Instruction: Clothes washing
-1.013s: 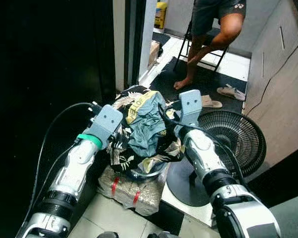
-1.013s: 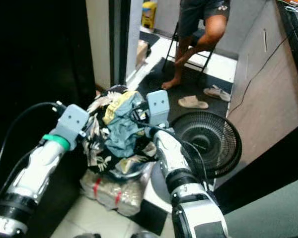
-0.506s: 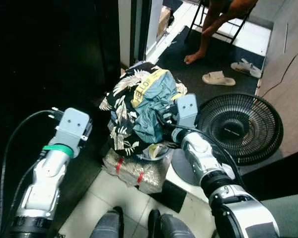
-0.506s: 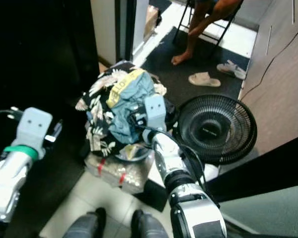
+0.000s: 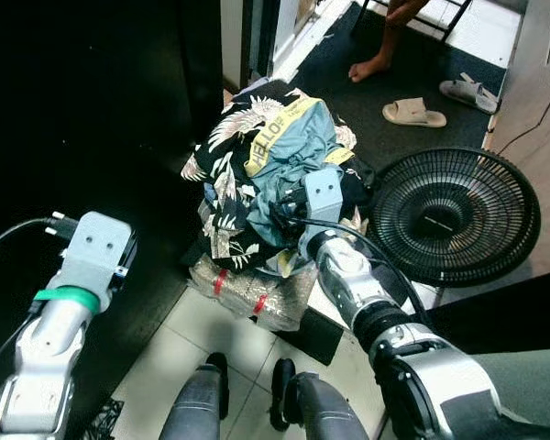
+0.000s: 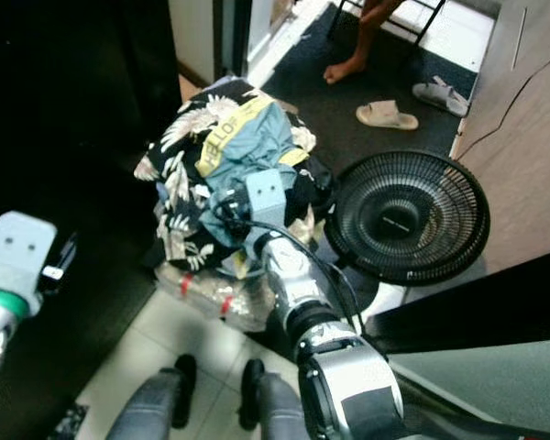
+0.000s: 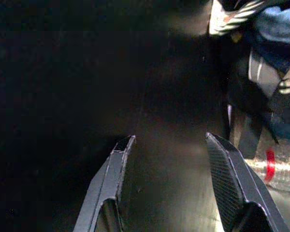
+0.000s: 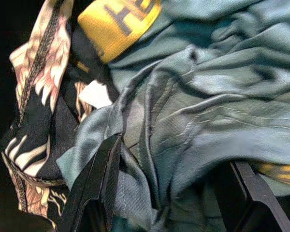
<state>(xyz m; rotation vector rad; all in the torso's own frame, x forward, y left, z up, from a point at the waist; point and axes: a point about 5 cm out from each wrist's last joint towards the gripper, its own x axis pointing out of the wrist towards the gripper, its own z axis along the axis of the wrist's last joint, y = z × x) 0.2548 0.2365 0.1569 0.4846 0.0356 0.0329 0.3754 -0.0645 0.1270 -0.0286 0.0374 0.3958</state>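
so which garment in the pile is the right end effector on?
The teal one with the yellow waistband, not the black leaf-print shirt; right end effector straddles its folds.

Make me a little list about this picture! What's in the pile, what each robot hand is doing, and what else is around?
pile: clothes heap, teal garment on top, black leaf-print shirt underneath
under pile: wrapped bundle with red bands
right hand: fingers open, pushed into the teal garment
left hand: open, off to the side in front of a dark panel, holding nothing
nearby: black fan, sandals, a person's foot
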